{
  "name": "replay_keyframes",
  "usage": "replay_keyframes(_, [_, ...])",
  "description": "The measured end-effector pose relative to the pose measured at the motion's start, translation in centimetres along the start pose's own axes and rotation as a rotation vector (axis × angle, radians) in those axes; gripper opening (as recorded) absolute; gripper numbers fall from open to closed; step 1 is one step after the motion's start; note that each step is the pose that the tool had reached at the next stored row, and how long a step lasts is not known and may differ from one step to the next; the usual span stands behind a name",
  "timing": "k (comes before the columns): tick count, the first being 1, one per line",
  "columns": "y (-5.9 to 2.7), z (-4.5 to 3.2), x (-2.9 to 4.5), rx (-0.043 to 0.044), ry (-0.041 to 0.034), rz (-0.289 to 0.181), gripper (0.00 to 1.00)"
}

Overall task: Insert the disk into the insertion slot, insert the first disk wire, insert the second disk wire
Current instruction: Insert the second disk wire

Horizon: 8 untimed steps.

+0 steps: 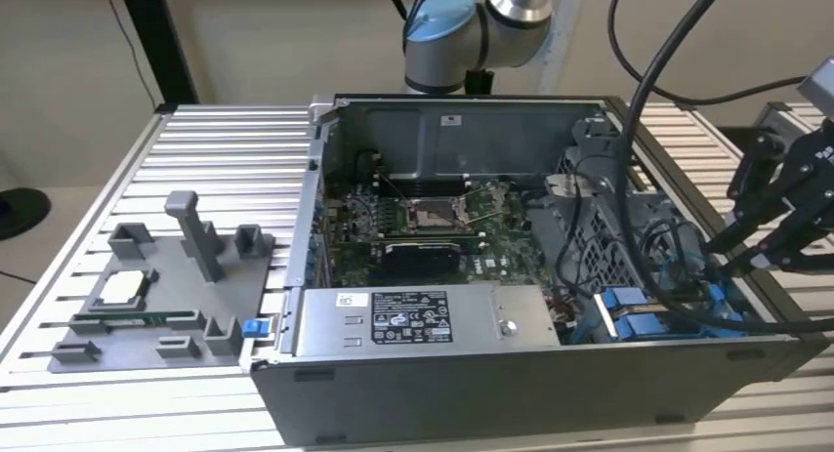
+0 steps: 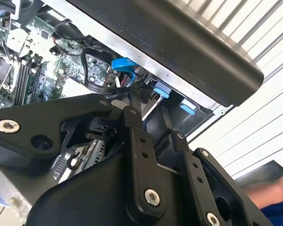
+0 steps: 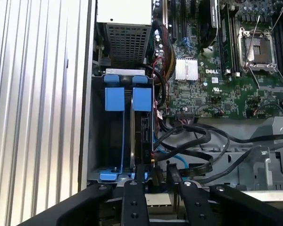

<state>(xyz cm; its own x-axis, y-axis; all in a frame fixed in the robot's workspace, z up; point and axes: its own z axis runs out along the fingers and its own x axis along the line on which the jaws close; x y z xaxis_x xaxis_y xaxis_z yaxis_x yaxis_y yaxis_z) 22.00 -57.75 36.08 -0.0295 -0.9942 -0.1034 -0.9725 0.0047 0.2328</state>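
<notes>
The silver-grey jointed robot arm with pale blue caps (image 1: 476,27) is seen at the exterior view's upper edge. The black bar-linked gripper (image 1: 763,257) (image 3: 155,173) is held at that view's right, tilted downward and towards that view's left.

You work in a robotics lab, arm (image 1: 456,32) behind a slotted aluminium bench (image 1: 222,140), opened computer case (image 1: 521,398) and grey jig (image 1: 144,310) on it
</notes>
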Motion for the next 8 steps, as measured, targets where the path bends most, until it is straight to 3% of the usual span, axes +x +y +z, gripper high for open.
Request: replay_keyframes(8, [-0.37, 0.25, 0.49, -0.0018, -0.0452, -0.014, 1.00])
